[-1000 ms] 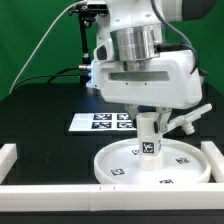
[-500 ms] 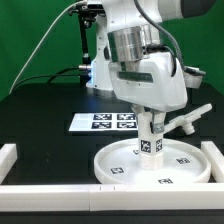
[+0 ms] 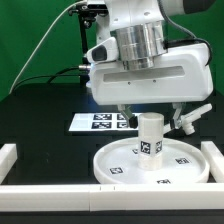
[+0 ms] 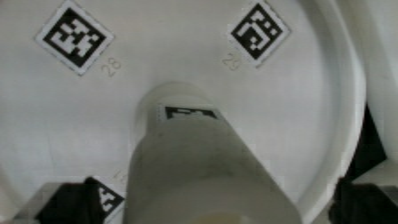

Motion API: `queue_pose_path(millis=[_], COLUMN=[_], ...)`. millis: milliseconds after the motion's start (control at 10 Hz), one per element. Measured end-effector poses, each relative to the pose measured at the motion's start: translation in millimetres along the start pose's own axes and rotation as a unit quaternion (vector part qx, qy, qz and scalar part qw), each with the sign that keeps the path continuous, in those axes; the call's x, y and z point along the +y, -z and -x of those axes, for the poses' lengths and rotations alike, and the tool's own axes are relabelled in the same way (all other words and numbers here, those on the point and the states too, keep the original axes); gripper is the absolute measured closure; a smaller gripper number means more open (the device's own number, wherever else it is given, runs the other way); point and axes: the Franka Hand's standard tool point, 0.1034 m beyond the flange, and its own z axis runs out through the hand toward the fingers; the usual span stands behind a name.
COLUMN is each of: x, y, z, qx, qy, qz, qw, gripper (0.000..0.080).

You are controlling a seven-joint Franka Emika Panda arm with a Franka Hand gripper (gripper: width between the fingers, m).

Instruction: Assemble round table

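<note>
The large round disc [image 3: 120, 160] lies flat on the black table near the front. The short thick post [image 3: 150, 143] stands upright at its middle. My gripper [image 3: 150, 120] hangs straight over the post, open, with one finger on each side of the post's top and a gap to it. In the wrist view the post [image 4: 205, 150] rises from the disc [image 4: 169, 60] between my dark fingertips [image 4: 64, 205], and the gripper [image 4: 217, 208] is not closed on it. The armed foot piece [image 3: 193, 119] lies behind, at the exterior view's right, partly hidden by my hand.
The marker board [image 3: 98, 121] lies behind the disc, toward the exterior view's left. White rails edge the table at the front [image 3: 90, 196], the left [image 3: 8, 155] and the right [image 3: 214, 152]. A green backdrop stands behind.
My hand has turned about its vertical axis, from a slant to its broad side facing the exterior camera. The fingers that held the post now stand apart from it. The post stays upright.
</note>
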Motion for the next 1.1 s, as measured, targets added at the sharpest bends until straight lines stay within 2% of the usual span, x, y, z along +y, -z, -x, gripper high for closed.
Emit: queue_pose_path(millis=[100,200,400,500,600,700,900,1100], x=[0.2,1.4,-1.9,-2.8,-2.7,-1.3,0.0,1.8], y=[-0.1,-0.1,-1.0,-1.1,-0.6,-1.0,-1.0,-8.2], z=[0.0,-0.2,2.7,4.9,4.7,3.9,3.3,2.4], qx=[0.0,-0.001,-0.005,-0.014,-0.017,-0.018,-0.022,-0.023], qy=[0.034,0.104,0.281,0.358,0.401,0.414,0.485,0.608], qz=[0.0,0.006,0.033,0.043,0.048,0.048,0.047,0.059], qw=[0.999,0.995,0.959,0.933,0.915,0.909,0.873,0.792], gripper=[0.0151,0.0151,0.015,0.015,0.015,0.015,0.015,0.015])
